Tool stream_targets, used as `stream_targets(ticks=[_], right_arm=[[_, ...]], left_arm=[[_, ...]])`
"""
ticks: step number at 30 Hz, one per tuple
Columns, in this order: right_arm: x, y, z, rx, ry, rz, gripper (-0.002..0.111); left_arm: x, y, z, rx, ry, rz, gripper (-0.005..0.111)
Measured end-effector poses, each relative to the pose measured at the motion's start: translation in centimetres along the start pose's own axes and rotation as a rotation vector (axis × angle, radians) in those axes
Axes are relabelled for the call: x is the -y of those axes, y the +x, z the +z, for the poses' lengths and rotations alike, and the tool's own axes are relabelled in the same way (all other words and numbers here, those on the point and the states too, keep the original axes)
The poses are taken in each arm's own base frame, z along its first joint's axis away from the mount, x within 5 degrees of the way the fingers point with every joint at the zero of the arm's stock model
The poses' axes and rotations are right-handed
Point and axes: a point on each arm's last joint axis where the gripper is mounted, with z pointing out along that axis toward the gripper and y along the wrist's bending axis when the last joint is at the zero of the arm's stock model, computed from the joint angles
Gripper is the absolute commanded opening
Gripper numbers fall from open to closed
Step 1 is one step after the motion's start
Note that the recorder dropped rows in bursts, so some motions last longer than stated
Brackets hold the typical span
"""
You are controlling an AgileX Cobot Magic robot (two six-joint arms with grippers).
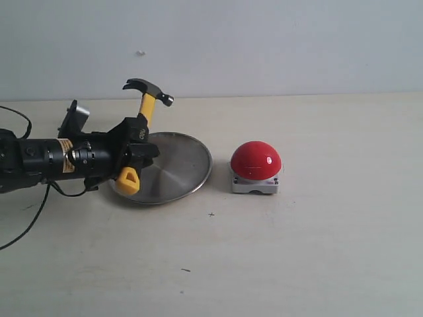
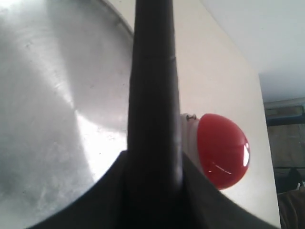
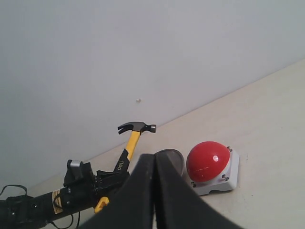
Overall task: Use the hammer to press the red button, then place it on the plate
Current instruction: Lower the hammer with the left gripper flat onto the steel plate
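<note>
**Hammer Held Over the Plate, Button Beside It**

The left gripper comes in from the left edge of the bench, and its jaws are clamped on the black middle of the hammer. The hammer stands steeply and tilts a little. Its dark head is up toward the far edge, with the claw pointing to the left edge and the striking face to the right edge. The yellow butt end hangs low over the left part of the plate. Whether it touches the metal cannot be told.

The plate lies flat in the far half of the bench, left of the middle. The red button sits on its grey base just beside the plate on the side toward the right edge. A narrow strip of bench shows between them, and nothing touches the dome.

In the left wrist view a dark upright shape fills the middle, with the plate on one side and the red button on the other.

The right gripper is out of the exterior view. Its own camera shows its two dark fingers pressed together with nothing between them, held high above the bench. Beyond them are the hammer, the plate and the red button.

A black cable trails near the left edge.
</note>
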Motion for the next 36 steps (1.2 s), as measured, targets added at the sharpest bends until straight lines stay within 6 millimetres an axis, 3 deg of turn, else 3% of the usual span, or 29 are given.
stream_targets(ticks=[4, 10, 36], right_arm=[[0.0, 0.0, 0.0, 0.0, 0.0, 0.0, 0.0], [0.0, 0.0, 0.0, 0.0, 0.0, 0.0, 0.0], [0.0, 0.0, 0.0, 0.0, 0.0, 0.0, 0.0]], left_arm=[[-1.7, 0.8, 0.8, -0.032, -0.045, -0.038, 0.0], [-2.7, 1.3, 1.4, -0.06, -0.051, -0.051, 0.0], [-2.0, 2.3, 1.9, -0.127, 0.047, -0.028, 0.001]])
